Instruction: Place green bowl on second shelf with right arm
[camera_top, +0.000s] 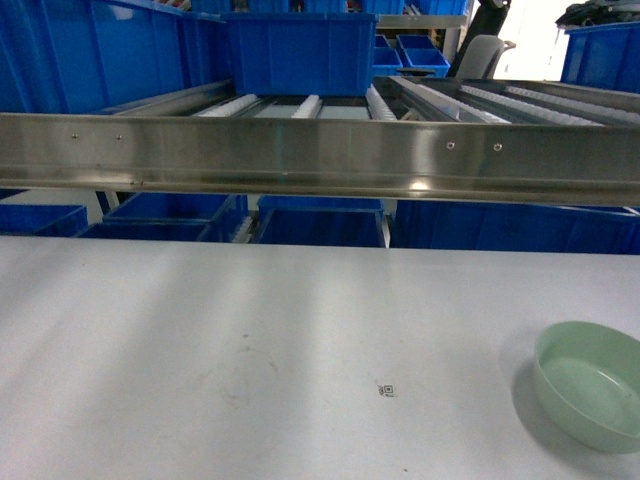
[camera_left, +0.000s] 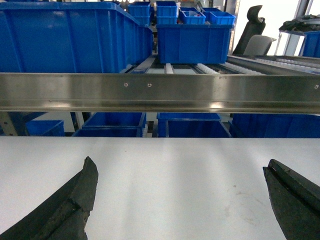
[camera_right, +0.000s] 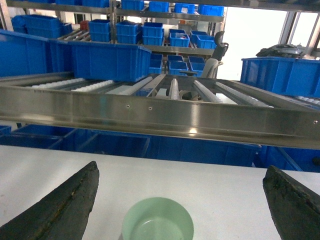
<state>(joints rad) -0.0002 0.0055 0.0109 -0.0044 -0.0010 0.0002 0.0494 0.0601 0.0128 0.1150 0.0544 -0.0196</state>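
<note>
The green bowl (camera_top: 592, 383) sits upright and empty on the white table (camera_top: 250, 340), near its front right corner. In the right wrist view the green bowl (camera_right: 158, 220) lies low in the frame, between and below my right gripper's (camera_right: 181, 172) two black fingers, which stand wide apart and touch nothing. My left gripper (camera_left: 180, 170) is open too, over bare table, nothing between its fingers. The steel roller shelf (camera_top: 320, 155) runs across above the table's far edge. Neither gripper shows in the head view.
A large blue crate (camera_top: 300, 52) rests on the shelf rollers at centre-left, and another big crate (camera_left: 65, 37) stands further left. More blue crates (camera_top: 320, 222) fill the level below the shelf rail. A small marker (camera_top: 387, 390) is printed on the table.
</note>
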